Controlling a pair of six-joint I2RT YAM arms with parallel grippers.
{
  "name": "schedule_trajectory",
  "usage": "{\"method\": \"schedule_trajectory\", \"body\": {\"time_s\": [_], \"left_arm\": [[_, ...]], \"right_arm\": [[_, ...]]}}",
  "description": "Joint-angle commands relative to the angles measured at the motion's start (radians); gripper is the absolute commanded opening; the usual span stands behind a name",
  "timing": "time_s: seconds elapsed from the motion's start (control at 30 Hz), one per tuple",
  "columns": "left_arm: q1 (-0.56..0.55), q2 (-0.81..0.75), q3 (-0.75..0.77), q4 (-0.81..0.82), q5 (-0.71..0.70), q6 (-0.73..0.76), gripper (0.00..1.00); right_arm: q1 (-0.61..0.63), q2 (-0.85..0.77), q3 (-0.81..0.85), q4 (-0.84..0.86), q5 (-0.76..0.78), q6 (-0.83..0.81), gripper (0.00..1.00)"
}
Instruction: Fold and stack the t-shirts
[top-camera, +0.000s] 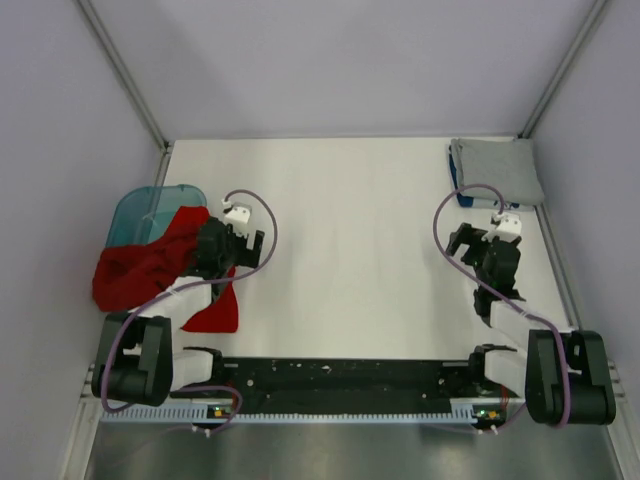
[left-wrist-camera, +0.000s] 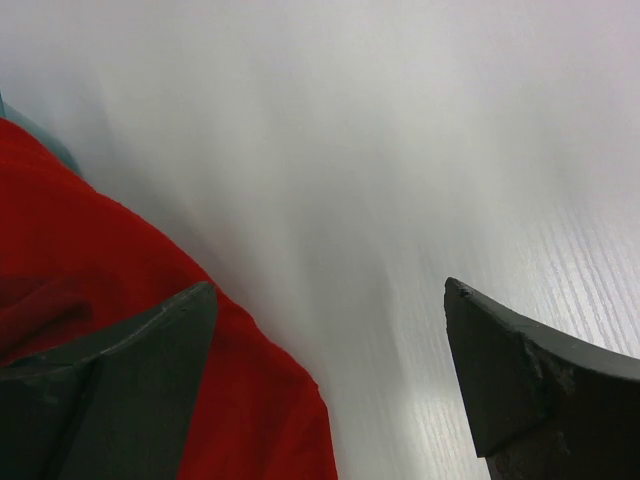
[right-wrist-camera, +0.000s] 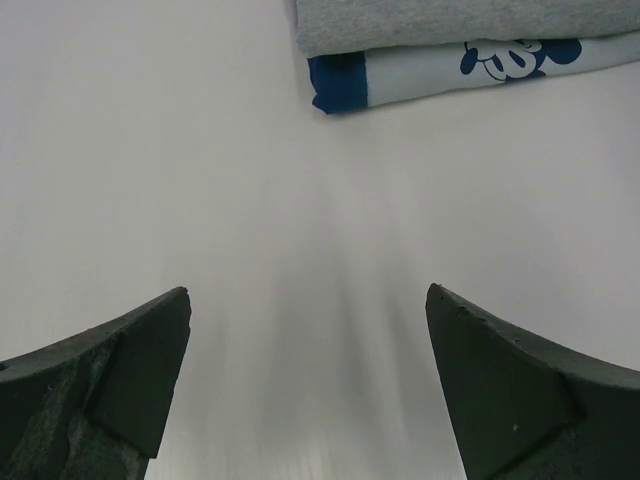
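Note:
A crumpled red t-shirt (top-camera: 140, 268) spills out of the teal tub (top-camera: 145, 210) at the table's left edge; its cloth (left-wrist-camera: 110, 290) fills the lower left of the left wrist view. My left gripper (top-camera: 225, 245) is open and empty, hovering over the shirt's right edge, its left finger above the cloth. A folded grey t-shirt (top-camera: 497, 170) lies at the back right on a folded white-and-blue printed shirt (right-wrist-camera: 450, 70); the grey one also shows in the right wrist view (right-wrist-camera: 450, 18). My right gripper (top-camera: 487, 243) is open and empty over bare table, short of the stack.
The white table (top-camera: 350, 230) is walled by frame posts at the back corners. The tub stands upright at the left edge. Both arm bases and cables sit along the near edge.

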Motion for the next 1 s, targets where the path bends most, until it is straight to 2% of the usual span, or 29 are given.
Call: {"method": "schedule_trajectory", "body": {"time_s": [0.0, 0.07, 0.17, 0.27, 0.3, 0.4, 0.53, 0.63, 0.7, 0.77, 0.8, 0.87, 0.9, 0.93, 0.97], "left_arm": [[0.006, -0.029, 0.047, -0.023, 0.031, -0.014, 0.99], [0.006, -0.059, 0.064, -0.066, 0.067, 0.043, 0.99], [0.007, -0.138, 0.127, -0.222, 0.112, 0.161, 0.98], [0.016, -0.149, 0.251, -0.408, 0.014, 0.23, 0.95], [0.019, -0.141, 0.297, -0.484, -0.059, 0.248, 0.95], [0.039, -0.113, 0.421, -0.686, -0.196, 0.311, 0.95], [0.159, -0.074, 0.493, -0.808, -0.261, 0.374, 0.95], [0.258, -0.021, 0.545, -0.874, -0.239, 0.379, 0.94], [0.306, 0.015, 0.59, -0.946, -0.174, 0.368, 0.93], [0.331, 0.058, 0.627, -1.029, -0.095, 0.37, 0.89], [0.335, 0.084, 0.639, -1.069, -0.078, 0.374, 0.79], [0.345, 0.129, 0.674, -1.152, -0.042, 0.377, 0.49], [0.354, 0.143, 0.699, -1.202, -0.005, 0.376, 0.3], [0.36, 0.147, 0.722, -1.23, 0.017, 0.371, 0.03], [0.362, 0.143, 0.743, -1.241, 0.023, 0.365, 0.0]], "right_arm": [[0.008, 0.008, 0.039, 0.022, 0.012, 0.014, 0.99], [0.008, 0.007, 0.038, 0.023, 0.01, 0.017, 0.99], [0.008, -0.004, 0.009, 0.061, 0.01, 0.039, 0.99], [0.008, -0.046, -0.022, 0.09, 0.042, 0.047, 0.99], [0.008, -0.058, -0.022, 0.089, 0.044, 0.047, 0.99], [0.008, -0.125, 0.022, 0.002, 0.012, 0.034, 0.99], [0.008, -0.24, 0.065, -0.061, -0.072, 0.053, 0.98], [0.008, -0.285, 0.091, -0.096, -0.14, 0.059, 0.98], [0.008, -0.296, 0.113, -0.119, -0.166, 0.056, 0.98], [0.008, -0.296, 0.114, -0.127, -0.177, 0.054, 0.98], [0.008, -0.297, 0.108, -0.121, -0.177, 0.057, 0.98], [0.008, -0.294, 0.099, -0.11, -0.174, 0.059, 0.98], [0.008, -0.296, 0.098, -0.107, -0.171, 0.06, 0.98], [0.008, -0.296, 0.099, -0.106, -0.169, 0.059, 0.98], [0.008, -0.296, 0.098, -0.106, -0.169, 0.06, 0.98]]}}
